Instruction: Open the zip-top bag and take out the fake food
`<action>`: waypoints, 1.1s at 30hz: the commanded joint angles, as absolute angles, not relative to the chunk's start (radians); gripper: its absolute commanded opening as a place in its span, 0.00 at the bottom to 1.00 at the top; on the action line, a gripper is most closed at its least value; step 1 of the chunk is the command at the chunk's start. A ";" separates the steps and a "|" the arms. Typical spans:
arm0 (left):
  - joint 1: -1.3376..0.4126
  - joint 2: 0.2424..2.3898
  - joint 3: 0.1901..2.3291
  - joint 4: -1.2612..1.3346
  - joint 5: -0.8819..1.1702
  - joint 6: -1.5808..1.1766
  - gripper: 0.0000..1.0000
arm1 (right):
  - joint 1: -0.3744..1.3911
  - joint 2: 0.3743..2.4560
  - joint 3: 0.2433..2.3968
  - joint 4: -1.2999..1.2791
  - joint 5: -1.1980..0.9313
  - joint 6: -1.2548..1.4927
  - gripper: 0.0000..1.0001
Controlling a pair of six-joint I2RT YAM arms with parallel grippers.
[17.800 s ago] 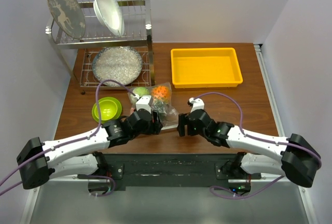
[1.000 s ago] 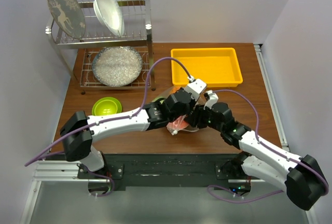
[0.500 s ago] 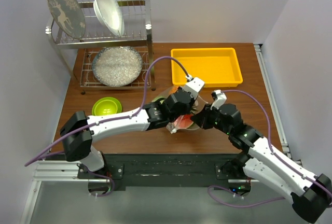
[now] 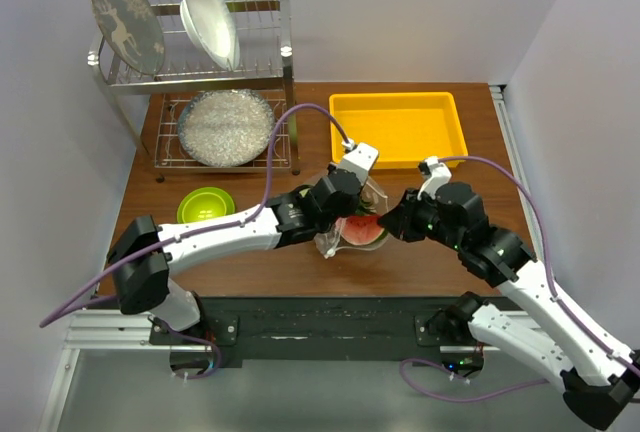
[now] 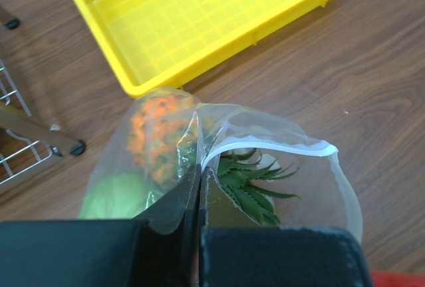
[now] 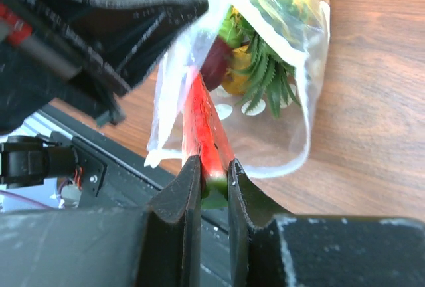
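A yellow tray (image 4: 398, 130) sat just behind the action, with a dish rack (image 4: 200, 77) and a lime-green bowl (image 4: 206, 206) off to the left. The left gripper (image 5: 199, 202) was clamped on one lip of the zip-top bag (image 5: 292, 174), mid-table in front of the tray, and its wrist hid much of the bag from above. The bag's mouth gaped toward the right gripper (image 6: 212, 174), which pinched the watermelon slice (image 6: 206, 137), red face up and lying lengthwise through the opening. The pineapple (image 5: 158, 127) lay inside.
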State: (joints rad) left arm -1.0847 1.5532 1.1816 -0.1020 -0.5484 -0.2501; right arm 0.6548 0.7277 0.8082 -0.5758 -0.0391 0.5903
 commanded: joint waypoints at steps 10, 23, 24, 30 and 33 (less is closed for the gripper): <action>-0.979 1.433 1.177 -0.230 -0.592 -0.342 0.00 | 0.658 0.715 1.123 -0.890 -0.021 0.569 0.00; -0.977 1.267 1.077 -0.394 -0.666 -0.388 0.00 | 0.657 0.962 1.376 -0.827 0.135 0.532 0.00; -0.976 1.259 1.075 -0.405 -0.667 -0.390 0.00 | 0.657 0.982 1.385 -0.804 0.146 0.522 0.00; -0.976 1.197 1.060 -0.451 -0.655 -0.396 0.00 | 0.611 1.146 1.427 -0.692 0.183 0.474 0.00; -0.976 1.183 1.072 -0.494 -0.644 -0.411 0.00 | 0.507 1.213 1.427 -0.617 0.072 0.466 0.00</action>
State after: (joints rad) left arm -0.9821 1.2182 1.0645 -0.4484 -0.6289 -0.3782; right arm 0.6014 1.1622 1.3804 -0.7647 0.1345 0.5060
